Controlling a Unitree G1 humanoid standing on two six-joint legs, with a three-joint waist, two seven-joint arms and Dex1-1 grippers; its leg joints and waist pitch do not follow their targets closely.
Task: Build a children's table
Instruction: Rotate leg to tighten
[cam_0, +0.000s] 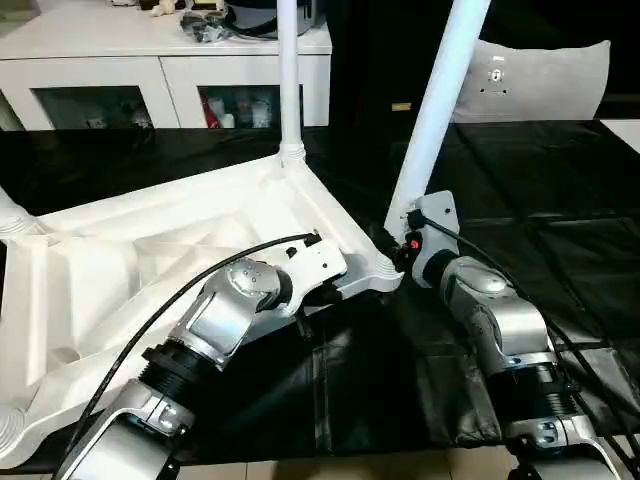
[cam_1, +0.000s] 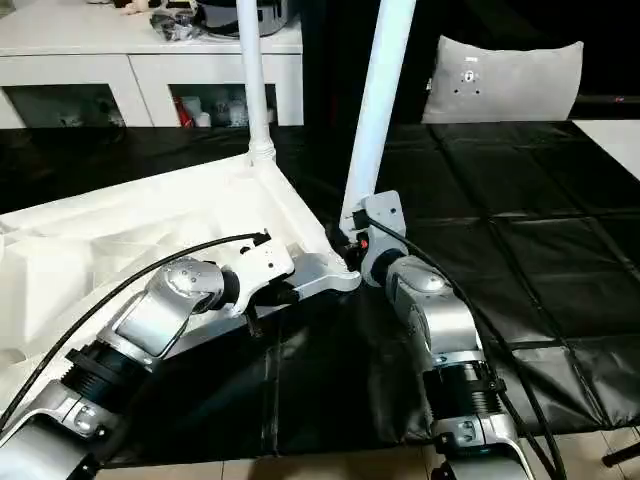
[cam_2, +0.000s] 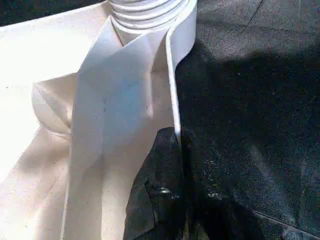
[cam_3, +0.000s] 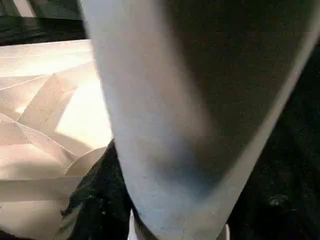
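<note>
Left claw (cam_2: 167, 165) pinching rim of upside-down table top (cam_0: 120, 250). Right claw (cam_0: 402, 240) wrapped around leaning leg (cam_0: 440, 100) at corner socket.

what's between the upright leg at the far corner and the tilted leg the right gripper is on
Between the upright leg and the tilted leg, the head views show the tabletop's raised edge, with the black mat and dark background behind.
</note>
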